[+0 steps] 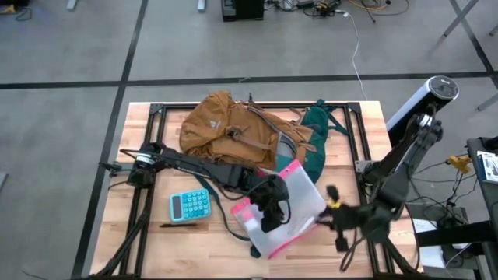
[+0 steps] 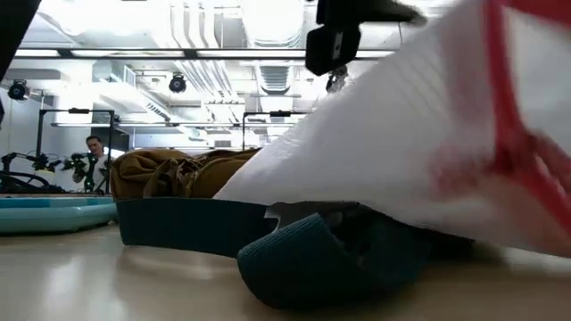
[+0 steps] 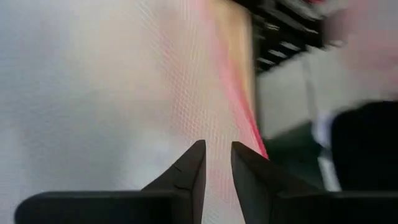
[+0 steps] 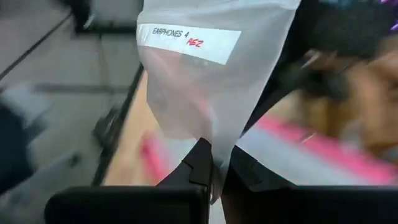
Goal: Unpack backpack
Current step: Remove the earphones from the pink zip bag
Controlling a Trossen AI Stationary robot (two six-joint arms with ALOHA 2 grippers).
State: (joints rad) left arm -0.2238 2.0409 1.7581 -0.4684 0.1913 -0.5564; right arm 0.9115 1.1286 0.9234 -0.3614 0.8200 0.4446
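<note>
The right claw (image 4: 214,169) pinches a clear bag (image 4: 208,81) labelled "EARPHONES 4"; the left claw (image 3: 217,163) is slightly parted against the pink-edged pouch (image 3: 124,93).

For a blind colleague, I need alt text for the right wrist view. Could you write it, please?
The right gripper is shut on the lower edge of a small frosted plastic bag, which bears a white label reading "EARPHONES 4". Behind the bag, blurred, are a pink-edged pouch and the wooden table.

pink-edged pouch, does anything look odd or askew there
Yes: the pink-edged pouch is tilted up from the table top, a dark strap underneath. The right gripper pinches a small labelled bag.
</note>
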